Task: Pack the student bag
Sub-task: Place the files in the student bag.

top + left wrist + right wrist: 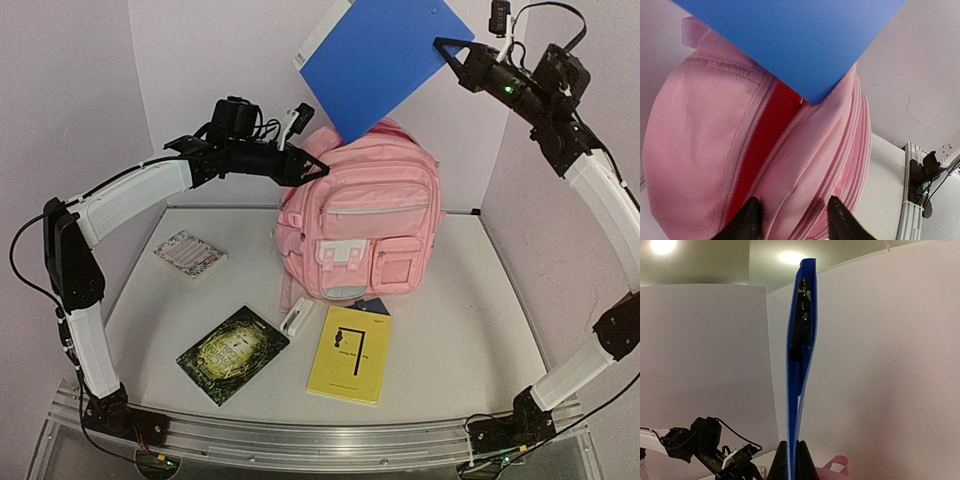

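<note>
A blue folder (385, 60) pinched by the right gripper (445, 45) above the student bag (365, 220); left gripper (792, 217) half-spread astride its top, grip unclear; white desk (470, 330).

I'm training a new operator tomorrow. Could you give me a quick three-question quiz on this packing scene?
1. True or false: the blue folder is fully inside the student bag.
2. Which gripper holds the folder: A left, B right?
3. What colour shows inside the bag's open zip?

Key: 1 false, most of it is above the bag, one corner pointing down at the open zip. 2 B, the right gripper is clamped on its edge. 3 red, the lining.
</note>
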Controlling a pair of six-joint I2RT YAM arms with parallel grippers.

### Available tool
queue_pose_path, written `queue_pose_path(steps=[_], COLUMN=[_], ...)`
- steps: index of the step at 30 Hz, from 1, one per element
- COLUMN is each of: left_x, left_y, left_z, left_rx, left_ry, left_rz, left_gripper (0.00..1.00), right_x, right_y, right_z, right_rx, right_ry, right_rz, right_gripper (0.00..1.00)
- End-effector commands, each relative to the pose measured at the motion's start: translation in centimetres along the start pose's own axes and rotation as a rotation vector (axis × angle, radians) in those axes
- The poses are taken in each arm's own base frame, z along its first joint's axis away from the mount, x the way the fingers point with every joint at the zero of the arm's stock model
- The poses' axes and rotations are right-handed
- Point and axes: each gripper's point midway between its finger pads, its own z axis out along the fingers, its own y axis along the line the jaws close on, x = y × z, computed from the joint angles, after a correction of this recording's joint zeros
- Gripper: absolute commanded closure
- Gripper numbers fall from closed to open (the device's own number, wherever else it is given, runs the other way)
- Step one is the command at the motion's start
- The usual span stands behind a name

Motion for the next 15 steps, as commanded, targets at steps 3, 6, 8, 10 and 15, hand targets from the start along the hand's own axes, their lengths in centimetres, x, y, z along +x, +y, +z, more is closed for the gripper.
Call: queue_pose_path(steps=[3,6,8,10,15], left_x=[-0.6,0.5,1.1,1.8,2.9], left_y=[-2.3,-2.6,-2.8,-3.0,-3.9], left_z=[-0.5,-0.9,-1.3,-1.8,-3.7], left_rx=[0.075,0.082,0.081,0.078,0.078], left_ry=[-0.01,0.014,0.035,0.056,0.111], left_rz=[0.082,0.092,0.099,0.113,0.173], left_gripper=[0.78,0.92,0.99,1.0,1.0], right_x=[-4.4,-3.8,-3.4,-3.1,-3.3], right_y=[2.0,1.8,1.8,1.7,1.6], right_z=[-2.2,-2.3,-2.5,-2.7,-2.9], right_rx=[-0.139,-0.157,-0.159,-0.151,-0.135], right_ry=[-0.08,-0.049,-0.029,-0.018,-0.023], right_rz=[-0.048,-0.055,-0.062,-0.072,-0.082], right_gripper=[1.0,1.0,1.0,1.0,1.0])
